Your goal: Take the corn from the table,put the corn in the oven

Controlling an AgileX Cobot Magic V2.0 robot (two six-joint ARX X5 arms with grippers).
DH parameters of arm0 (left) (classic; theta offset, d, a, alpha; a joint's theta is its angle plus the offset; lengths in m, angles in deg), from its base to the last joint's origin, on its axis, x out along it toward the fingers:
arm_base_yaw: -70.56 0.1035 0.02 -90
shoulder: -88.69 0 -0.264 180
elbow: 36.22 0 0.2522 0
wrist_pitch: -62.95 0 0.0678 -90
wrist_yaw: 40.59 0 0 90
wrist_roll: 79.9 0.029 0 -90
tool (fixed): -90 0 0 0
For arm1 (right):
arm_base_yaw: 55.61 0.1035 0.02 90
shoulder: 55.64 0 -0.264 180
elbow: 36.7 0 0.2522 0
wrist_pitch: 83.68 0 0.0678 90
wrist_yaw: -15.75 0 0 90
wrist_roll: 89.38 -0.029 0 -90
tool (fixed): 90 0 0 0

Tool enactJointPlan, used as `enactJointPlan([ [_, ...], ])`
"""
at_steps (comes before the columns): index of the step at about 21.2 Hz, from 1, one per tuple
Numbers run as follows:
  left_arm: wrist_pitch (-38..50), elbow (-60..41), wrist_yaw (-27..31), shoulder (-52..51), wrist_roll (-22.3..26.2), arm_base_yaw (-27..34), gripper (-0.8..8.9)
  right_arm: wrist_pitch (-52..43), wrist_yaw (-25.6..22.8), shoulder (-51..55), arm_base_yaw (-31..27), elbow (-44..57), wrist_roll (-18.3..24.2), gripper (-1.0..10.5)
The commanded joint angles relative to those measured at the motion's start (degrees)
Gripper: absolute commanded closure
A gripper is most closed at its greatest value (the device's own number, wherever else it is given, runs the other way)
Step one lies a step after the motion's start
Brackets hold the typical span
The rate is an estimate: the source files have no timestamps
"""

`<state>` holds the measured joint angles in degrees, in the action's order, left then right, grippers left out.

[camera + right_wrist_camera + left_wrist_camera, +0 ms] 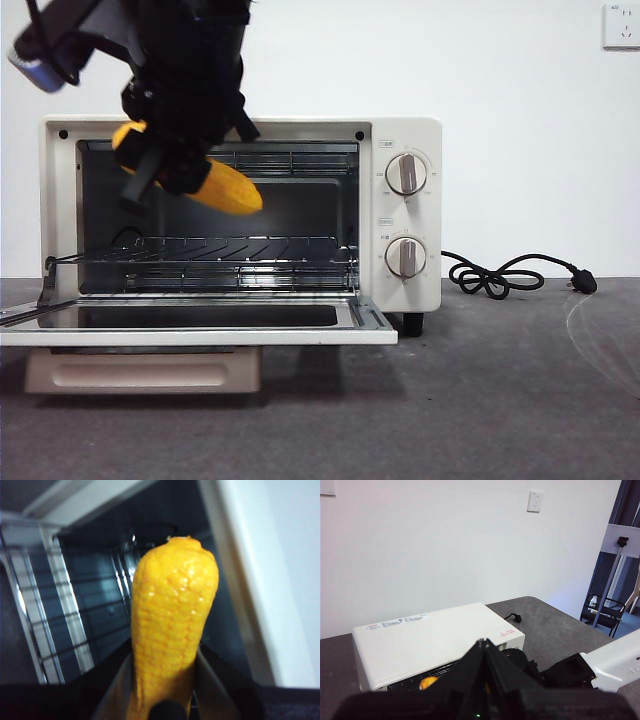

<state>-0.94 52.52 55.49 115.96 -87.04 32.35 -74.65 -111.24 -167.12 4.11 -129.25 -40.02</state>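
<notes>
My right gripper (165, 165) hangs before the upper left of the oven's open mouth, shut on the yellow-orange corn (228, 189). The cob lies tilted, its free end pointing right and slightly down, above the wire rack (230, 250). In the right wrist view the corn (172, 625) stands between my right gripper's (165, 682) jaws, pointing into the dark cavity. The cream-white oven (400, 135) has its door (200, 336) folded down flat. From above, the left wrist view shows the oven's top (435, 640) and a bit of corn (427, 682); my left gripper (482, 647) is shut and holds nothing.
Two round knobs (406, 173) sit on the oven's right panel. A black cord (500, 275) with its plug lies on the dark grey table (500, 400) to the oven's right. A wall socket (622, 25) is on the white wall behind.
</notes>
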Motion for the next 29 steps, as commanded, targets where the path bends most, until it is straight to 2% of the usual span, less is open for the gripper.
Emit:
enactJointPlan([
  [1,0.35,-0.28,0.17,-0.2,-0.26,-0.11,8.19,0.46,0.11,-1.57,-0.66,-0.24,0.17,9.6],
  [5,0.37,-0.28,0.15,-0.2,-0.13,-0.11,8.19,1.55,0.26,-1.95,-1.62,-0.24,0.15,9.4],
  [9,0.31,-0.28,0.15,-0.2,-0.13,-0.11,8.19,4.46,2.38,-1.95,-2.12,-0.24,0.04,9.2],
  [13,0.22,-0.28,0.13,-0.2,-0.13,-0.11,8.19,5.05,3.39,-1.95,-2.4,-0.24,-1.4,7.7],
  [21,-0.7,-0.28,0.11,-0.2,-0.15,-0.11,8.19,5.07,3.34,-1.95,-2.43,-0.24,-3.72,5.9],
  [29,-1.77,-0.28,0.11,-0.2,-0.15,-0.11,8.19,5.03,1.73,-1.95,-2.36,-0.24,-6.4,5.9],
])
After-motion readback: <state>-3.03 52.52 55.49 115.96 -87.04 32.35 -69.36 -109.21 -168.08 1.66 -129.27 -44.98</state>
